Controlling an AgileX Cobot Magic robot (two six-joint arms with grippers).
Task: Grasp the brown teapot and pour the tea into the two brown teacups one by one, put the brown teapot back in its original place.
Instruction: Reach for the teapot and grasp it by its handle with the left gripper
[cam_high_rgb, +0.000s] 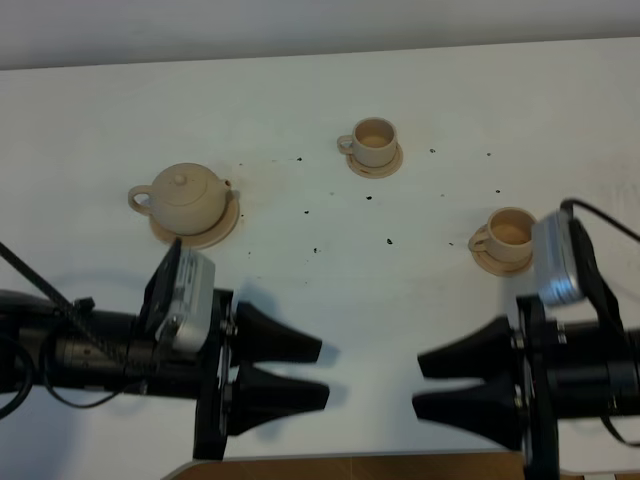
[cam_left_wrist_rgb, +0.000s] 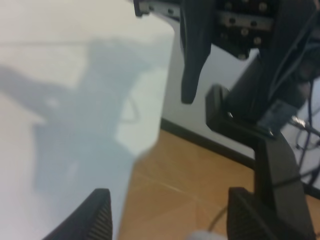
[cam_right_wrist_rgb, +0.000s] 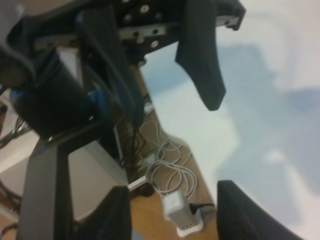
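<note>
The teapot (cam_high_rgb: 190, 195) is shown on its wide saucer (cam_high_rgb: 222, 228) at the left of the desk (cam_high_rgb: 300, 90). Its long axis is laid across the desk, handle turned leftward. The far cup (cam_high_rgb: 375, 140) and near cup (cam_high_rgb: 511, 232) are set rightward. The left fingers (cam_high_rgb: 285, 345) and right fingers (cam_high_rgb: 465, 360) are held spread, empty.

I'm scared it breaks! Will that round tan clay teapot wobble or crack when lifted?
The round tan clay teapot looks stiff and probably breakable. Its squat, wide body likely sits steady on its flat tan saucer. Its knobbed lid may slip when tilted.
</note>
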